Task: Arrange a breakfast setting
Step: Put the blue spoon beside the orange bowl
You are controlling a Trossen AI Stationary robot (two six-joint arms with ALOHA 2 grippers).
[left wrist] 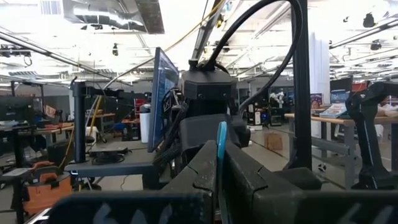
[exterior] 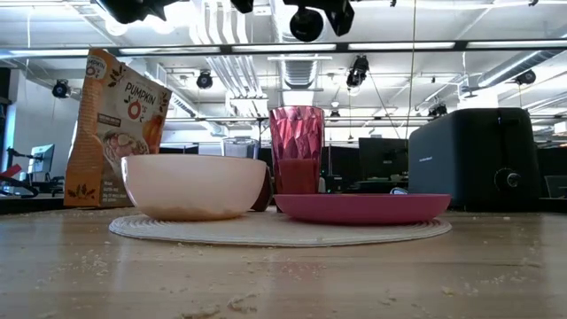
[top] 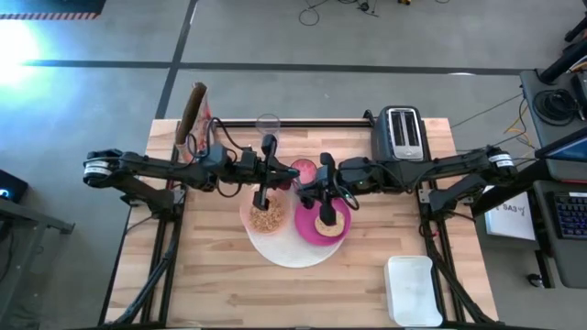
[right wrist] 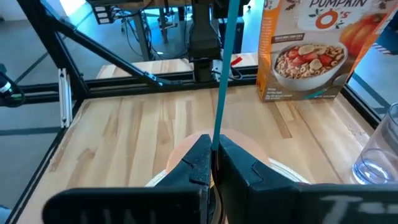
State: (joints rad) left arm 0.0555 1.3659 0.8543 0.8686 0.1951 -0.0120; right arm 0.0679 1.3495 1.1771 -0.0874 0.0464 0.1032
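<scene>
The teal-handled spoon (right wrist: pixel 224 74) stands upright above the table (top: pixel 220 284), pinched between both grippers: the right gripper (right wrist: pixel 211 163) fingers are clamped on its handle, the left gripper (left wrist: pixel 219 180) fingers likewise, over the peach cereal bowl (top: pixel 267 218) on the white placemat (top: pixel 289 252) beside the magenta plate (top: pixel 307 231)

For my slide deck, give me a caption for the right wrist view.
Right hand shut on the teal-handled spoon above the peach cereal bowl, cereal bag standing beyond.
</scene>
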